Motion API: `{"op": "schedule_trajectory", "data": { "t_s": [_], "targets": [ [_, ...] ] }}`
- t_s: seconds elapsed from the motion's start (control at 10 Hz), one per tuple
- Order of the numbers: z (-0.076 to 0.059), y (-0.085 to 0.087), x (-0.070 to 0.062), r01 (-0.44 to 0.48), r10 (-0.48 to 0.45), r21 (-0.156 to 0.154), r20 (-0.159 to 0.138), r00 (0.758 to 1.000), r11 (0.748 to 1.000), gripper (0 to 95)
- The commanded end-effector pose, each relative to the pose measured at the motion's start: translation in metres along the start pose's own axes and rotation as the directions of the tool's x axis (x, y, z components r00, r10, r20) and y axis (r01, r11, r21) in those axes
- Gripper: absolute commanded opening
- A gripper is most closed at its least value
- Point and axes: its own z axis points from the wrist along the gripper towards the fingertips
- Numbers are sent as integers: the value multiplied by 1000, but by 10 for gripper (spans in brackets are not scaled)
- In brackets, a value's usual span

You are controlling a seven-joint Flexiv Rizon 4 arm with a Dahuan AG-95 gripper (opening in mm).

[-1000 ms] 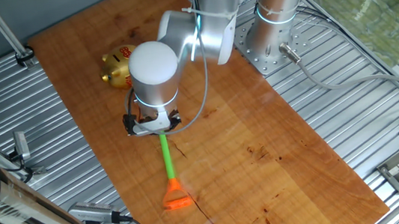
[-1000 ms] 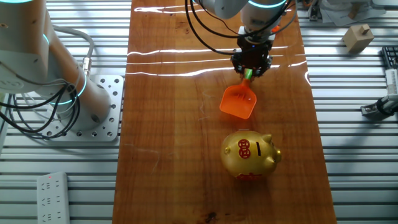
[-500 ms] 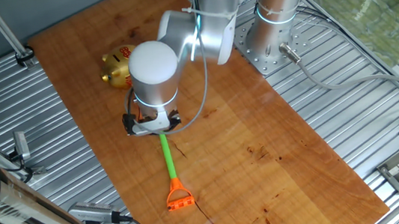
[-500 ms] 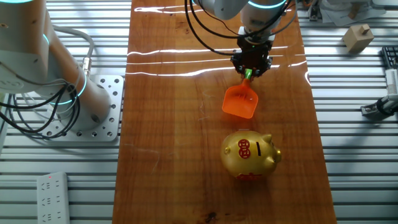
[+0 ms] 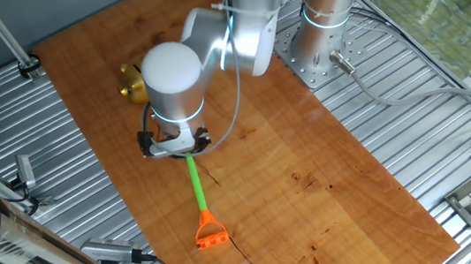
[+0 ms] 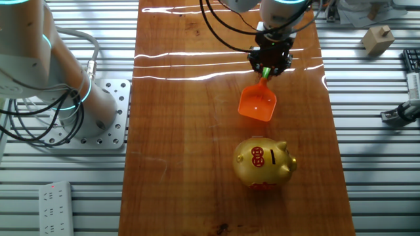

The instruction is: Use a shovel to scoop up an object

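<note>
The wooden plank surface [image 6: 184, 131] carries everything here. Just ahead of the claw, beyond the scoop, sits the shiny gold piggy bank with red marks [image 6: 264, 162]. The long plastic toy shovel [image 5: 198, 190] is in hand: the black two-finger claw [image 6: 270, 60] is clamped on its thin green shaft, orange blade [image 6: 257, 103] out in front, orange loop end [image 5: 211, 233] trailing behind. Pickup done, then. The small block to scoop? Not in the scoop, so that part looks unfinished.
</note>
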Motion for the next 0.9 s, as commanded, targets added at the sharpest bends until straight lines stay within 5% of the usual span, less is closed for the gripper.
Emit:
{"op": "schedule_trajectory", "data": {
  "t_s": [0.1, 0.4, 0.7, 0.9],
  "targets": [
    [-10, 1, -3, 20, -19, -6, 68, 998, 1000, 0],
    [-28, 6, -15, 82, -80, -10, 89, 993, 997, 0],
    [-39, 12, -28, 204, -201, -10, 139, 970, 979, 0],
    [-42, 17, -32, 278, -274, -8, 147, 950, 960, 0]
  ]
}}
